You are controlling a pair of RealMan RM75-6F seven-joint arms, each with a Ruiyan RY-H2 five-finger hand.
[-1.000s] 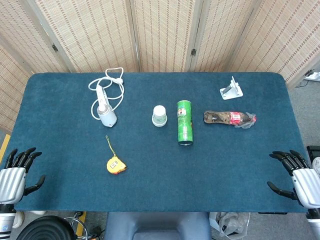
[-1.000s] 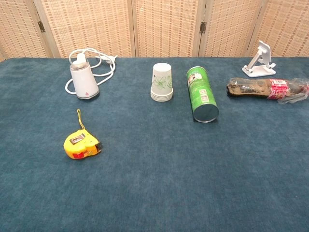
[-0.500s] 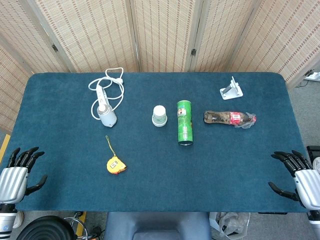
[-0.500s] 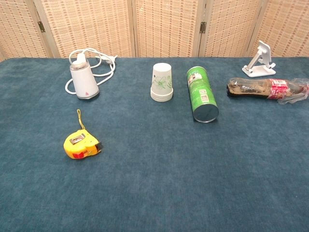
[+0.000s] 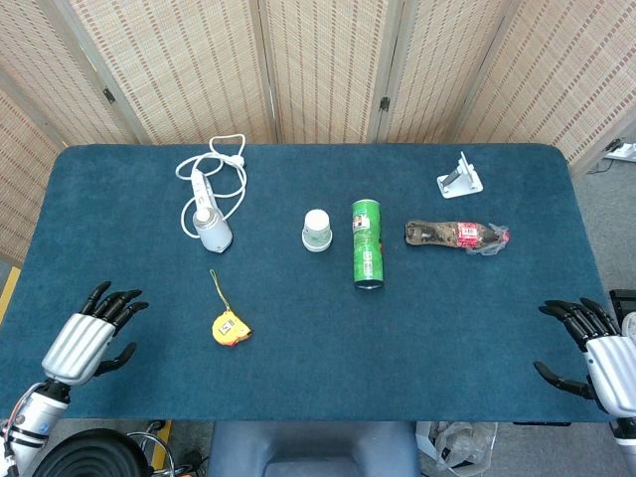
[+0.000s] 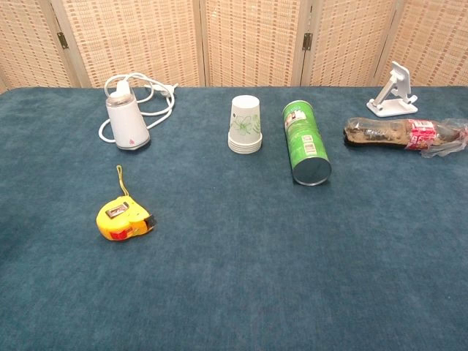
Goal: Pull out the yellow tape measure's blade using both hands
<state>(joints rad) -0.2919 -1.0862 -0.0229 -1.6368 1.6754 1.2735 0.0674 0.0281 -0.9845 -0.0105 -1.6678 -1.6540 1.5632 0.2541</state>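
The yellow tape measure [image 5: 230, 328] lies on the blue table [image 5: 298, 368] left of centre, its yellow wrist strap trailing toward the back; the chest view shows the tape measure [image 6: 124, 220] with its blade retracted. My left hand [image 5: 87, 336] hovers over the table's front left corner, fingers spread, holding nothing, well left of the tape measure. At the front right edge my right hand [image 5: 594, 350] is open too, far from the tape measure. Neither hand shows in the chest view.
At the back left lies a white corded device [image 5: 212, 232]. A stack of paper cups [image 5: 317, 230], a green can on its side [image 5: 367, 243], a crushed bottle [image 5: 456, 236] and a white stand [image 5: 460, 179] spread across the middle and right.
My left hand has moved in from the table's left edge, rightward and over the cloth toward the tape measure. The right hand has barely shifted. The objects have stayed put.
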